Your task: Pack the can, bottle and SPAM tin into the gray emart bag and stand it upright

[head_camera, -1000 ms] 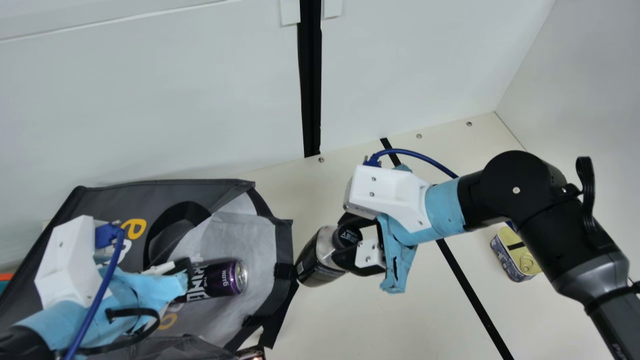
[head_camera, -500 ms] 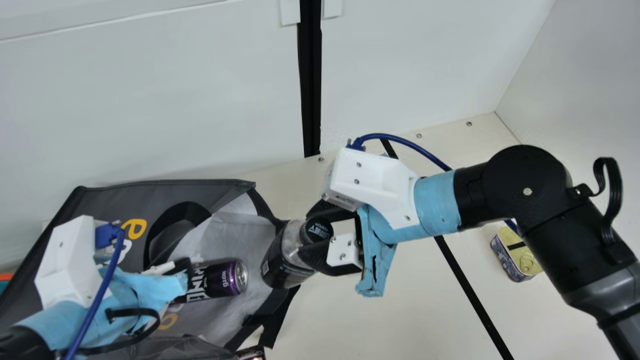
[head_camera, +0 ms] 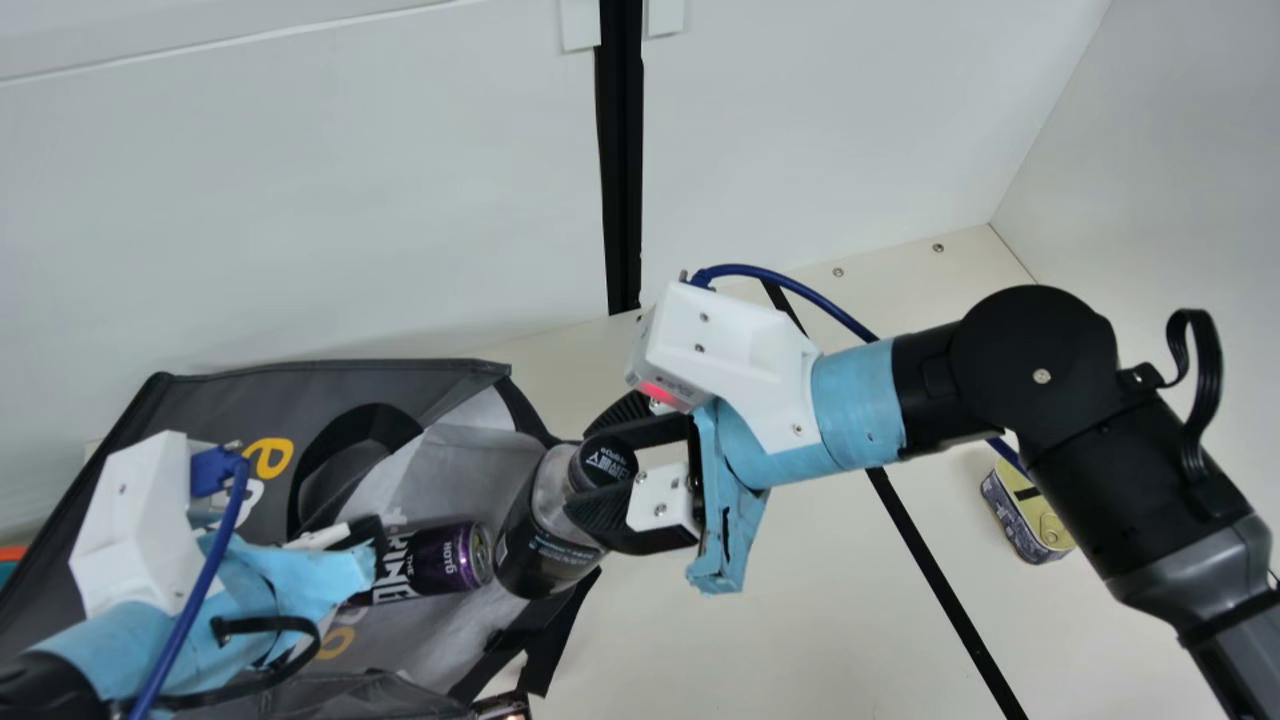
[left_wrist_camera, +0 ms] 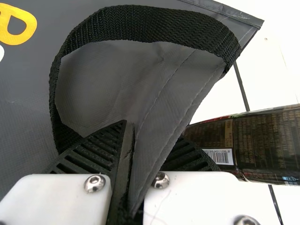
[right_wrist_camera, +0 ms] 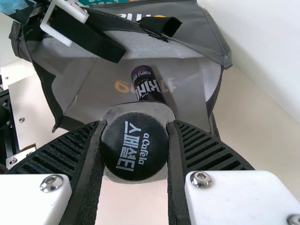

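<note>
because the right gripper (head_camera: 590,462) is clamped around the cap of the bottle (head_camera: 545,558), the base can lead the way in. it tilts at the mouth of the gray bag (head_camera: 235,395), which lies on its side; the left gripper (left_wrist_camera: 137,140) pinches the fabric near a handle, and should hold it taut. slide the bottle in beside the can (head_camera: 440,560), clear of the rim, and let go only once it's supported. the spam tin (head_camera: 1030,510) waits on the table (head_camera: 800,620).
</note>
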`<state>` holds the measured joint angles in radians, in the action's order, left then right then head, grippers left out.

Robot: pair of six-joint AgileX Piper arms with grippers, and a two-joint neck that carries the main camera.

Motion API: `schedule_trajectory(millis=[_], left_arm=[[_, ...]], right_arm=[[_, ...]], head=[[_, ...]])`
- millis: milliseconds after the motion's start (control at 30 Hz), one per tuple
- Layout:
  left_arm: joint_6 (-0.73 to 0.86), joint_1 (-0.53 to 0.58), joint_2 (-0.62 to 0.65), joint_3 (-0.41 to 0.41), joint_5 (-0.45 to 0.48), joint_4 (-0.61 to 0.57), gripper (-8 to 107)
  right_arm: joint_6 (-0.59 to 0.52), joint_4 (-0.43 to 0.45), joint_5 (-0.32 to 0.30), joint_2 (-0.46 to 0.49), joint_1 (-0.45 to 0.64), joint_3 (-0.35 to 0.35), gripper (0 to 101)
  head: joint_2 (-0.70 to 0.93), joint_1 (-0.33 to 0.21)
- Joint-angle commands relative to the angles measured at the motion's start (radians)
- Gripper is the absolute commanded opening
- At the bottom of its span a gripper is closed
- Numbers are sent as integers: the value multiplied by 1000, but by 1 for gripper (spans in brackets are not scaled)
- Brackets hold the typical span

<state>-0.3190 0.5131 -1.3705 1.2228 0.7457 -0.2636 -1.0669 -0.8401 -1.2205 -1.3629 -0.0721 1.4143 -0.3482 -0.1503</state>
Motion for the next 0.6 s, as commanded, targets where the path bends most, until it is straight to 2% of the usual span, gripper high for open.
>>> schedule_trajectory(millis=[0,567], left_arm=[[0,0,0,0,0,0,-8],[0,0,0,0,0,0,-8]], right_arm=[[-6,-9,0,-5,3,-1,0],[-51,-51,0,-73,32,11,0]], head=[[-1,-24],[-1,-24]])
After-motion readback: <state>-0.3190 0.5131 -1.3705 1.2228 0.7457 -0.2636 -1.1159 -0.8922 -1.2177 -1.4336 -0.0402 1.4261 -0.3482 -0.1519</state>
